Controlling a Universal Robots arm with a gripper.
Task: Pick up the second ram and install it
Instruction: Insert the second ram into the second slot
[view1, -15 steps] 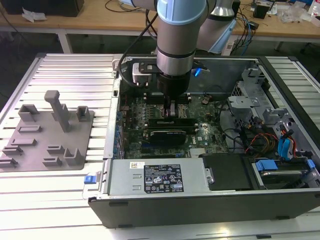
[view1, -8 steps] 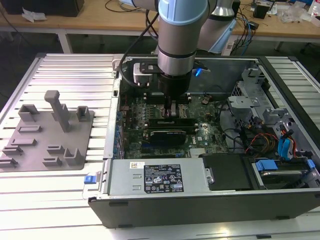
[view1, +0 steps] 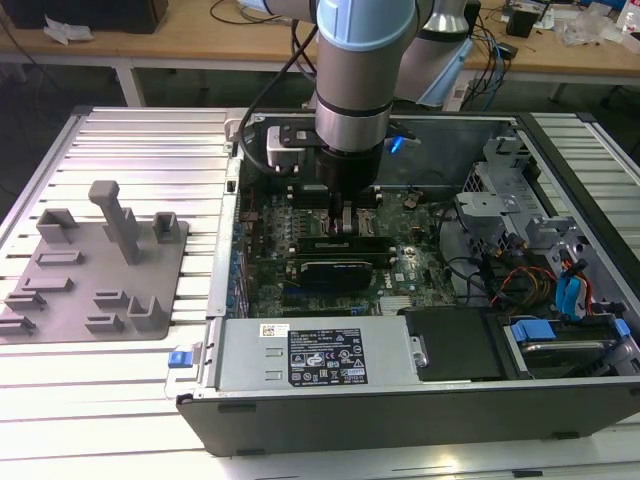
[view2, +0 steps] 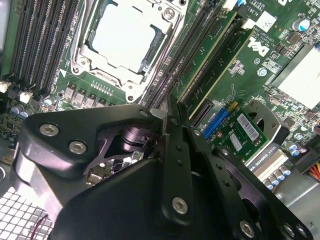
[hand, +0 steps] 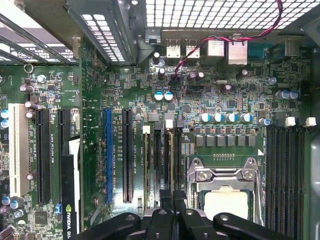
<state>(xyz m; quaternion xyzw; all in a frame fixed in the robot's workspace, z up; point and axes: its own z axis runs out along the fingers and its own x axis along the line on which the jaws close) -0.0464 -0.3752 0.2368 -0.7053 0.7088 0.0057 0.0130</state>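
Exterior view: gripper (view1: 345, 220) low inside the open computer case (view1: 400, 412), over the motherboard (view1: 410, 268); grey tray (view1: 100, 292) at the exterior view's left.
Second wrist view: claw fingers (view2: 175, 150) closed together; second ram (view2: 207, 52) seated in a slot near the processor socket (view2: 125, 35).
First wrist view: gripper (hand: 173, 197) over the memory slots (hand: 162, 150).

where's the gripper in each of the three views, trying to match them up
Exterior view: the gripper hangs at the arm's end, inside the open computer case, over the motherboard.
Second wrist view: the gripper is the black body in front, tip beside the processor socket.
First wrist view: the gripper sits over the memory slots next to the processor socket.
Shared landmark: the green motherboard.
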